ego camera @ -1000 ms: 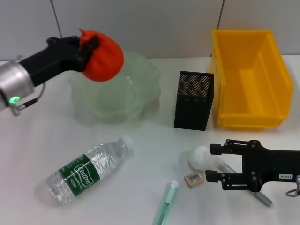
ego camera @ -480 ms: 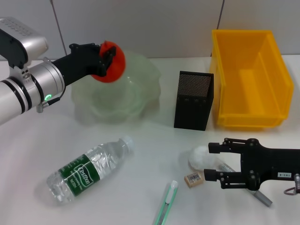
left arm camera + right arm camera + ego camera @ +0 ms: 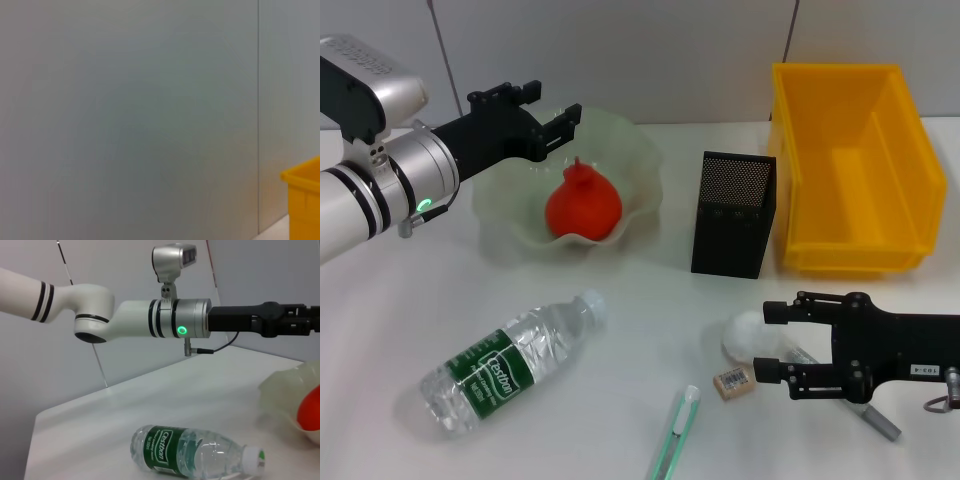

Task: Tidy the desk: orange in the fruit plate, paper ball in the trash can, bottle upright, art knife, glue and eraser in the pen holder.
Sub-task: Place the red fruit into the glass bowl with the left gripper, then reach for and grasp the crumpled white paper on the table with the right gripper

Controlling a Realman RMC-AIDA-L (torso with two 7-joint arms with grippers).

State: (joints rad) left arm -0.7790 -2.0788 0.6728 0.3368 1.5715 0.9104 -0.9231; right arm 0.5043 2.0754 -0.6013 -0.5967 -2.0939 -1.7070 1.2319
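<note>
Orange (image 3: pixel 583 203) is seated in the fruit plate (image 3: pixel 638 160); left gripper (image 3: pixel 552 118) is spread, empty, above the plate's far rim. Retreat is best made straight up so the rim isn't clipped. Right gripper (image 3: pixel 767 343) is spread just beside the paper ball (image 3: pixel 747 335); ball should be centred between fingers before closing, eraser (image 3: pixel 733 383) avoided.
</note>
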